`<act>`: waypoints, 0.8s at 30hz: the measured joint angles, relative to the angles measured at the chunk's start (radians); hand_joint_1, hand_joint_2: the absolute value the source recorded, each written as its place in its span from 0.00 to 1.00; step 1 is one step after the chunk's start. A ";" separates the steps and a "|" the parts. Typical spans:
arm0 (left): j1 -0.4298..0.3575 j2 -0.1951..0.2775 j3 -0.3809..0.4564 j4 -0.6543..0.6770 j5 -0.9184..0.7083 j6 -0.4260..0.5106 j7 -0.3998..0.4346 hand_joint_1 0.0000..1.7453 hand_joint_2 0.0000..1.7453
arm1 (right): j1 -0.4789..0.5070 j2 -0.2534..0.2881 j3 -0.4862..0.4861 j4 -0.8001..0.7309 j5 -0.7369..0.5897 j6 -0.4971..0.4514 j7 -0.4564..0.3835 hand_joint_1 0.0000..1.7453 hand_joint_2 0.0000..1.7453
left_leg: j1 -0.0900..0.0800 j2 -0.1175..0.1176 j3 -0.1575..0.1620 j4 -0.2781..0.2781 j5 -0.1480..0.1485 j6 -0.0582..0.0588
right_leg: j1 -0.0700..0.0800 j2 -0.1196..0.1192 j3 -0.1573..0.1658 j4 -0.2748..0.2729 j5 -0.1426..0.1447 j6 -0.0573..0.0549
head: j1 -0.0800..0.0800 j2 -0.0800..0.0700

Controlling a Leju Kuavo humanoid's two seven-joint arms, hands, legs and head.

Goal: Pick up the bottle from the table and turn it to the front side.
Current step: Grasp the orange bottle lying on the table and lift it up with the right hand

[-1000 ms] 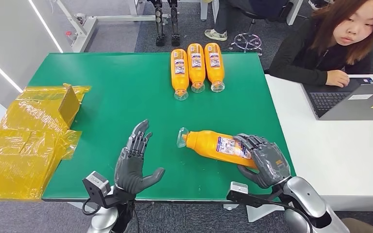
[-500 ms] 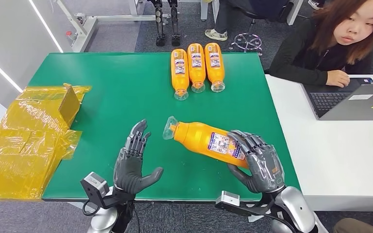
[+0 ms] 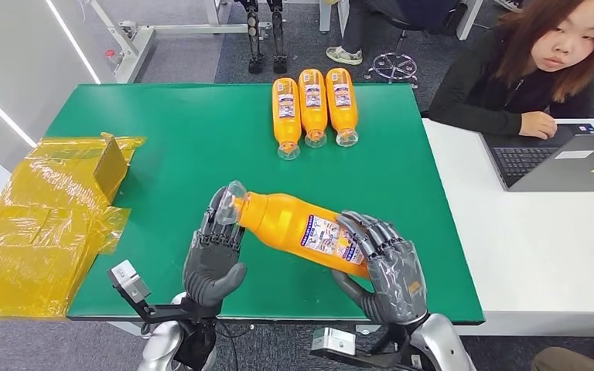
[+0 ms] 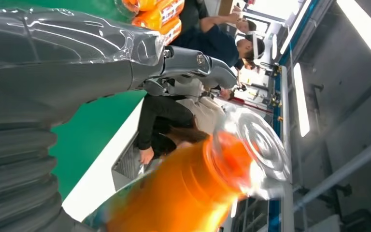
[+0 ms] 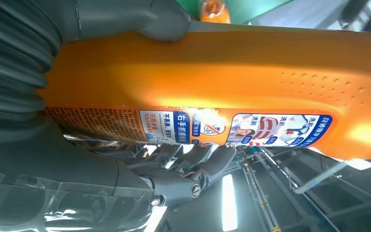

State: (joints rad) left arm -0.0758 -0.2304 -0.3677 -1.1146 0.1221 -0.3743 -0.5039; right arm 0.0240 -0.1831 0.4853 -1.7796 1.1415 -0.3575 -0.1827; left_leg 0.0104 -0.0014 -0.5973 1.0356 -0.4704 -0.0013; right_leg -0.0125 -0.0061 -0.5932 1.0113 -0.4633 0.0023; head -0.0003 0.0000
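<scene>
Item: orange bottle (image 3: 302,226), raised over the green bench (image 3: 170,147), clear cap toward 10 o'clock. Your right hand (image 3: 390,270) grips its base end, fingers (image 3: 363,232) wrapped over the label. Your left hand (image 3: 213,259) stands upright at the cap, fingers apart; whether they touch it you cannot tell. Three more bottles (image 3: 312,108) lie at 12 o'clock. Yellow bags (image 3: 42,224) at 9 o'clock. A person (image 3: 526,69) sits at a laptop (image 3: 564,158), 2 o'clock.

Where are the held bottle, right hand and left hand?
held bottle (image 3: 286,222), head view, bare orange body.
right hand (image 3: 393,272), head view, back of hand.
left hand (image 3: 210,263), head view, palm below the cap.
</scene>
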 joint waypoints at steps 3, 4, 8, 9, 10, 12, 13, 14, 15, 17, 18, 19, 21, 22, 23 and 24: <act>-0.007 0.000 0.000 0.000 0.035 -0.006 0.006 0.00 1.00 | 0.025 0.007 0.014 0.001 -0.027 -0.022 -0.020 1.00 1.00 | 0.000 0.000 0.000 0.000 0.000 0.000 | 0.000 0.000 0.000 0.000 0.000 0.000 | 0.000 0.000; -0.009 0.001 0.000 0.000 0.047 -0.011 0.008 0.00 1.00 | 0.033 0.009 0.017 0.002 -0.034 -0.027 -0.025 1.00 1.00 | 0.000 0.000 0.000 0.000 0.000 0.000 | 0.000 0.000 0.000 0.000 0.000 0.000 | 0.000 0.000; -0.011 0.001 0.001 -0.006 0.072 -0.014 0.013 0.00 1.00 | 0.057 0.031 0.035 0.008 -0.045 -0.030 -0.035 1.00 1.00 | 0.000 0.000 0.000 0.000 0.000 0.000 | 0.000 0.000 0.000 0.000 0.000 0.000 | 0.000 0.000; -0.012 0.001 0.002 -0.007 0.074 -0.012 0.014 0.00 1.00 | 0.062 0.037 0.040 0.010 -0.046 -0.029 -0.037 1.00 1.00 | 0.000 0.000 0.000 0.000 0.000 0.000 | 0.000 0.000 0.000 0.000 0.000 0.000 | 0.000 0.000; -0.014 0.002 0.004 -0.007 0.075 -0.009 0.015 0.00 1.00 | 0.067 0.043 0.045 0.013 -0.047 -0.027 -0.038 1.00 1.00 | 0.000 0.000 0.000 0.000 0.000 0.000 | 0.000 0.000 0.000 0.000 0.000 0.000 | 0.000 0.000; -0.017 0.002 0.008 -0.008 0.076 -0.003 0.016 0.00 1.00 | 0.075 0.054 0.054 0.018 -0.054 -0.020 -0.043 1.00 1.00 | 0.000 0.000 0.000 0.000 0.000 0.000 | 0.000 0.000 0.000 0.000 0.000 0.000 | 0.000 0.000; -0.018 0.003 0.010 -0.009 0.075 0.001 0.016 0.00 1.00 | 0.079 0.059 0.059 0.023 -0.060 -0.016 -0.045 1.00 1.00 | 0.000 0.000 0.000 0.000 0.000 0.000 | 0.000 0.000 0.000 0.000 0.000 0.000 | 0.000 0.000; -0.020 0.003 0.012 -0.010 0.074 0.005 0.016 0.00 1.00 | 0.083 0.064 0.063 0.028 -0.068 -0.012 -0.047 1.00 1.00 | 0.000 0.000 0.000 0.000 0.000 0.000 | 0.000 0.000 0.000 0.000 0.000 0.000 | 0.000 0.000; -0.021 0.004 0.014 -0.012 0.073 0.007 0.016 0.00 1.00 | 0.086 0.068 0.068 0.035 -0.077 -0.010 -0.048 1.00 1.00 | 0.000 0.000 0.000 0.000 0.000 0.000 | 0.000 0.000 0.000 0.000 0.000 0.000 | 0.000 0.000; -0.023 0.007 0.018 -0.020 0.071 0.009 0.015 0.00 1.00 | 0.091 0.073 0.079 0.050 -0.092 -0.011 -0.050 1.00 1.00 | 0.000 0.000 0.000 0.000 0.000 0.000 | 0.000 0.000 0.000 0.000 0.000 0.000 | 0.000 0.000; -0.023 0.008 0.019 -0.025 0.071 0.010 0.015 0.00 1.00 | 0.094 0.074 0.084 0.058 -0.098 -0.013 -0.051 1.00 1.00 | 0.000 0.000 0.000 0.000 0.000 0.000 | 0.000 0.000 0.000 0.000 0.000 0.000 | 0.000 0.000; -0.024 0.010 0.020 -0.031 0.072 0.010 0.016 0.00 1.00 | 0.096 0.074 0.089 0.066 -0.103 -0.016 -0.053 1.00 1.00 | 0.000 0.000 0.000 0.000 0.000 0.000 | 0.000 0.000 0.000 0.000 0.000 0.000 | 0.000 0.000; -0.026 0.012 0.022 -0.044 0.075 0.009 0.021 0.00 1.00 | 0.100 0.074 0.100 0.079 -0.113 -0.022 -0.055 1.00 1.00 | 0.000 0.000 0.000 0.000 0.000 0.000 | 0.000 0.000 0.000 0.000 0.000 0.000 | 0.000 0.000; -0.026 0.013 0.023 -0.051 0.078 0.009 0.025 0.00 1.00 | 0.101 0.074 0.106 0.084 -0.118 -0.024 -0.057 1.00 1.00 | 0.000 0.000 0.000 0.000 0.000 0.000 | 0.000 0.000 0.000 0.000 0.000 0.000 | 0.000 0.000; -0.026 0.015 0.023 -0.058 0.080 0.008 0.029 0.00 1.00 | 0.102 0.075 0.112 0.089 -0.123 -0.025 -0.058 1.00 1.00 | 0.000 0.000 0.000 0.000 0.000 0.000 | 0.000 0.000 0.000 0.000 0.000 0.000 | 0.000 0.000; -0.026 0.016 0.023 -0.066 0.083 0.008 0.032 0.00 1.00 | 0.102 0.076 0.118 0.093 -0.127 -0.025 -0.059 1.00 1.00 | 0.000 0.000 0.000 0.000 0.000 0.000 | 0.000 0.000 0.000 0.000 0.000 0.000 | 0.000 0.000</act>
State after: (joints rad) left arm -0.1020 -0.2140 -0.3445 -1.1802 0.2049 -0.3662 -0.4720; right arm 0.1255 -0.1066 0.6037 -1.6869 1.0141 -0.3822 -0.2419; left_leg 0.0105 -0.0011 -0.5974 1.0352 -0.4704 -0.0014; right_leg -0.0125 -0.0058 -0.5932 1.0113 -0.4634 0.0023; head -0.0002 -0.0001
